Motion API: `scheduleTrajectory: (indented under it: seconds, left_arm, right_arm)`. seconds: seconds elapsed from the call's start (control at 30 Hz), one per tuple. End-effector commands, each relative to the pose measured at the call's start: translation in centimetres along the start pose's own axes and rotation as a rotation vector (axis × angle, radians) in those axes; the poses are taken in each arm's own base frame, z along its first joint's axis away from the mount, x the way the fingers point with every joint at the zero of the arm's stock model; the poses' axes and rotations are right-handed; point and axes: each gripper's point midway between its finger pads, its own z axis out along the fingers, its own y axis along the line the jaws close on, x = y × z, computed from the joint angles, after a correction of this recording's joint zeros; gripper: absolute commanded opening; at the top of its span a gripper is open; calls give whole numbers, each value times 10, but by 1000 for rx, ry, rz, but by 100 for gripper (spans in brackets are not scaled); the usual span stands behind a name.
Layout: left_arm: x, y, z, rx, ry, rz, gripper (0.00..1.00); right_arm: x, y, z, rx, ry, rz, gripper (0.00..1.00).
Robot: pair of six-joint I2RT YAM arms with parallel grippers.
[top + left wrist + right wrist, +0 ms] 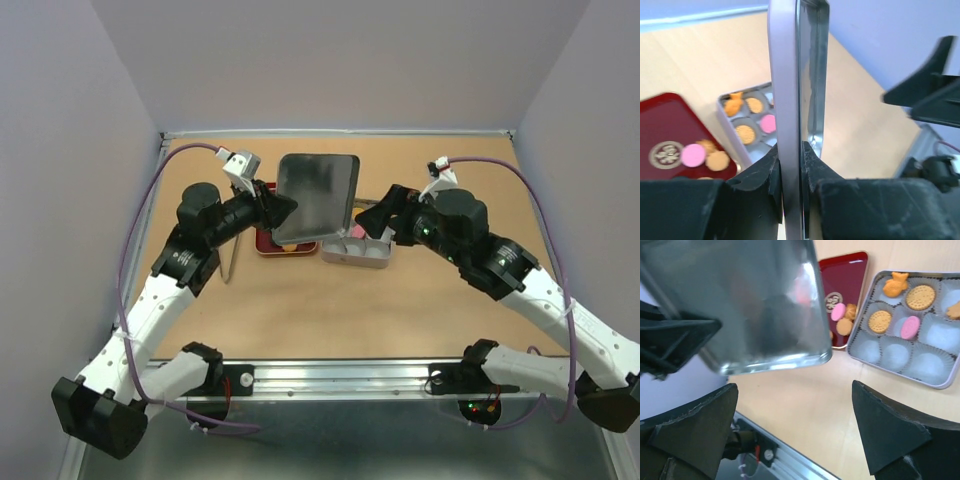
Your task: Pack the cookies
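My left gripper (282, 208) is shut on the edge of a silver tin lid (318, 195) and holds it upright above the table; in the left wrist view the lid (790, 75) stands edge-on between the fingers. Below it lie a red tray (263, 243) and an open silver tin (357, 260) lined with white paper cups. Cookies lie on the red tray: a pink one (838, 311) and tan ones (844, 326). In the tin (854, 335) sit orange cookies (920, 297) and a pink one (910, 327). My right gripper (795, 430) is open and empty, just right of the lid.
Several paper cups (932, 365) in the tin hold nothing. A metal rail (340, 375) runs along the table's near edge. Purple walls close in the left, right and back sides.
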Motion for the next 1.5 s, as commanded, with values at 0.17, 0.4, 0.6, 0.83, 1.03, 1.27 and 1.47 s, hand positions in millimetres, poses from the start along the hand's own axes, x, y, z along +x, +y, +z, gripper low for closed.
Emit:
scheduleTrajectory:
  seconds: [0.17,0.4,0.6,0.83,1.03,1.27,1.47]
  left_arm:
    - [-60,28,-17,-401,-217,345,0]
    - [-70,-7,-29,-467,-299,523,0]
    - [-52,-35,-35,-530,-277,695,0]
    - [-27,-29,-56,-745,-225,924,0]
    - [-21,-27,-64,-851,-241,1047,0]
    - [-35,-30,-97,-1007,-347,1171,0]
    - [-31,-48,-81,-977,-358,1244,0]
  right_arm:
    - [-67,85,-48,-262,-93,249,100]
    - [-87,146,-34,-392,29,378,100]
    - [-86,167,-18,-435,123,432,100]
    - [-67,157,-15,-410,176,461,100]
    - [-36,137,-6,-366,250,447,99]
    - [-2,123,2,-344,355,428,94]
    - [12,110,8,-312,375,410,92]
